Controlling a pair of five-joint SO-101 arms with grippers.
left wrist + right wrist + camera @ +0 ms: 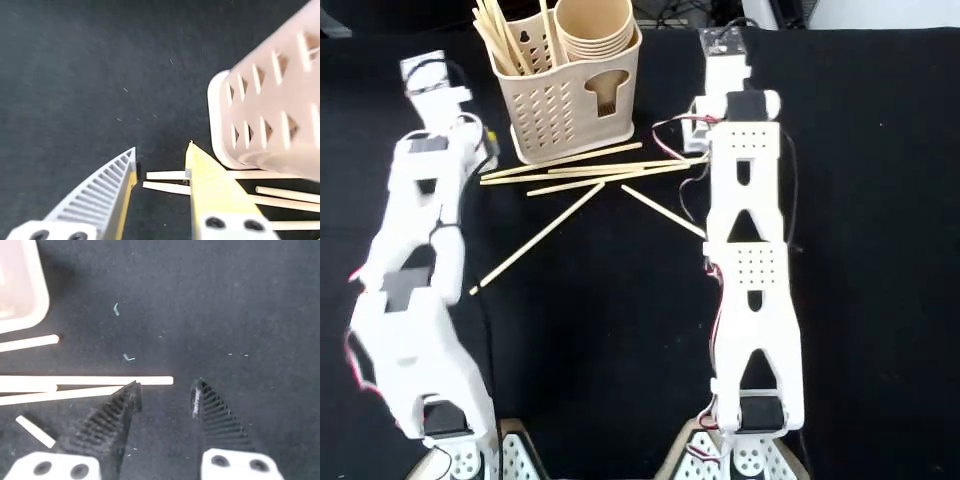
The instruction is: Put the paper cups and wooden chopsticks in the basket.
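Observation:
The beige slotted basket stands at the back middle of the table. Stacked paper cups fill one of its compartments and several wooden chopsticks stand in the other. Several more chopsticks lie on the black table in front of it, one slanting towards the front. My left gripper is open just above the ends of two chopsticks, beside the basket. My right gripper is open at the opposite ends of the chopsticks, holding nothing.
Black cloth covers the table. Both white arms stretch from the front edge towards the basket, one on each side. A corner of the basket lies near my right gripper.

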